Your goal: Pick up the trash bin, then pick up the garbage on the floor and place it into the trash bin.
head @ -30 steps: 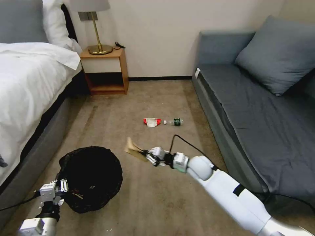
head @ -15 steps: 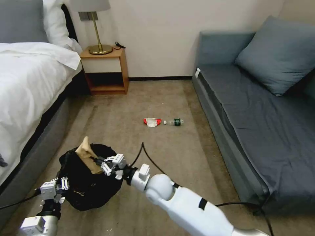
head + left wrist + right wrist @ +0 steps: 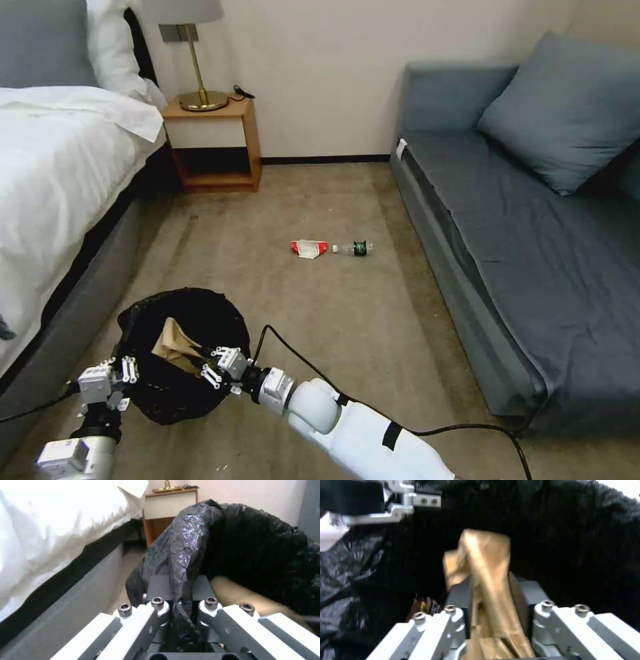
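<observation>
Brown paper (image 3: 175, 341), crumpled and long, sits inside the trash bin (image 3: 200, 308), its free end pointing toward the bin's far rim. Lined with crinkly black plastic, the bin stands beside the bed (image 3: 53, 173). Reaching low over the bin's near rim, the right hand (image 3: 212, 369) is letting go of the paper; the left hand (image 3: 120, 381) pinches the bin's liner edge.

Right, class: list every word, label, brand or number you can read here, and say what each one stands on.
None can be read.
bottle: green label, print too small.
red-and-white wrapper: print too small.
wrapper in the trash bin, beside the right gripper: red printing too blurred.
</observation>
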Available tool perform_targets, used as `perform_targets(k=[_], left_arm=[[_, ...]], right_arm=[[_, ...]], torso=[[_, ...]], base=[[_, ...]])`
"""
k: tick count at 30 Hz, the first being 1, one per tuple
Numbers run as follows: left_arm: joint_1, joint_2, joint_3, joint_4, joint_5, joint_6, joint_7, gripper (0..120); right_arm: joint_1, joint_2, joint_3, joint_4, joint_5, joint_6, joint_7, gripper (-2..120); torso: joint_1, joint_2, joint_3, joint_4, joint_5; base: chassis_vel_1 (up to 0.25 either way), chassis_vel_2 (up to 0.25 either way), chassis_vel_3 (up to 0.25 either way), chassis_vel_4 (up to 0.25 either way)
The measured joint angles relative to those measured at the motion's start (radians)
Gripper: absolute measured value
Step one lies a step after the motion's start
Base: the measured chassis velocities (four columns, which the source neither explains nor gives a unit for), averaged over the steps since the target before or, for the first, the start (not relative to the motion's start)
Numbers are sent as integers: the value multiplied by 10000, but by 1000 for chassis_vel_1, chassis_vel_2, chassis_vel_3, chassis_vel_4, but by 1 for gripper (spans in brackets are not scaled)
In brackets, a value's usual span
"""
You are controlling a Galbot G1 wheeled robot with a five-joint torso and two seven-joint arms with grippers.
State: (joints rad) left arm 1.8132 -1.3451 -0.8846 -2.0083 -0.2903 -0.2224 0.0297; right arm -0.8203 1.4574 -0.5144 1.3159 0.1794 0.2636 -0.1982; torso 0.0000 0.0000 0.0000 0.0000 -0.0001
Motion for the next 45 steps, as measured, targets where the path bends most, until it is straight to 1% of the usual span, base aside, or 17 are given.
perform_targets(k=[1,2,4,5,9,10,13,15,18,19,21,23,24,30,33,38,45], left_arm=[[-30,-9,31,25,0,15,3,6],[-30,-9,31,25,0,15,3,6],[-64,-10,46,81,1,21,11,6],[-64,-10,46,81,1,21,11,6],[-84,39,3,193,-18,16,17,6],[-84,39,3,193,-18,16,17,6],[-86,98,-58,251,-94,-10,18,6],[-86,100,-61,254,-97,-11,18,6],[-120,184,-132,358,-208,-35,15,6],[-142,221,-176,413,-253,-52,4,6],[-154,242,-196,447,-286,-65,-1,6],[-200,338,-246,597,-376,-105,-12,6],[-200,338,-246,597,-376,-105,-12,6],[-247,416,-318,782,-473,-218,-29,6],[-253,403,-328,878,-470,-307,-36,6],[-241,367,-337,907,-455,-383,-49,6],[-252,342,-340,1017,-424,-460,-80,6]], right_arm=[[2,23,15,28,2,-13,39,38],[2,23,15,28,2,-13,39,38],[35,-18,33,173,37,-78,44,46],[35,-18,33,173,37,-78,44,46],[-110,-176,108,514,116,-7,36,67],[-110,-176,108,514,116,-7,36,67],[-358,-423,245,1186,595,-261,30,79],[-370,-437,259,1224,620,-272,30,80],[-511,-612,637,1710,861,-343,9,97],[-605,-669,954,1881,934,-348,6,99],[-662,-692,1149,1943,960,-359,14,99],[-928,-732,2007,1932,942,-485,188,100],[-928,-732,2007,1932,942,-485,188,100],[-1190,-939,3191,1356,741,-563,277,100],[-1282,-1195,3916,839,272,-771,479,100],[-1291,-1420,4672,103,3,-784,473,100],[-1260,-1520,5148,-340,-34,-814,472,100]], torso=[[0,0,0,0,0],[0,0,0,0,0],[0,0,0,0,0],[0,0,0,0,0],[0,0,0,0,1],[0,0,0,0,1],[0,0,0,0,1],[-1,0,0,0,1],[0,0,0,1,1],[0,0,0,0,1],[0,0,0,0,1],[-1,0,0,0,2],[-1,0,0,0,2],[0,0,0,0,3],[0,0,0,-1,3],[0,0,0,-1,3],[0,0,0,-1,3]], base=[[0,0,0,0],[0,0,0,0],[0,0,0,0],[0,0,0,0],[0,0,0,0],[0,0,0,0],[0,0,0,0],[0,0,0,0],[0,0,0,0],[0,0,0,0],[0,0,0,0],[0,0,0,0],[0,0,0,0],[0,0,0,0],[0,0,0,0],[0,0,0,0],[0,0,0,0]])
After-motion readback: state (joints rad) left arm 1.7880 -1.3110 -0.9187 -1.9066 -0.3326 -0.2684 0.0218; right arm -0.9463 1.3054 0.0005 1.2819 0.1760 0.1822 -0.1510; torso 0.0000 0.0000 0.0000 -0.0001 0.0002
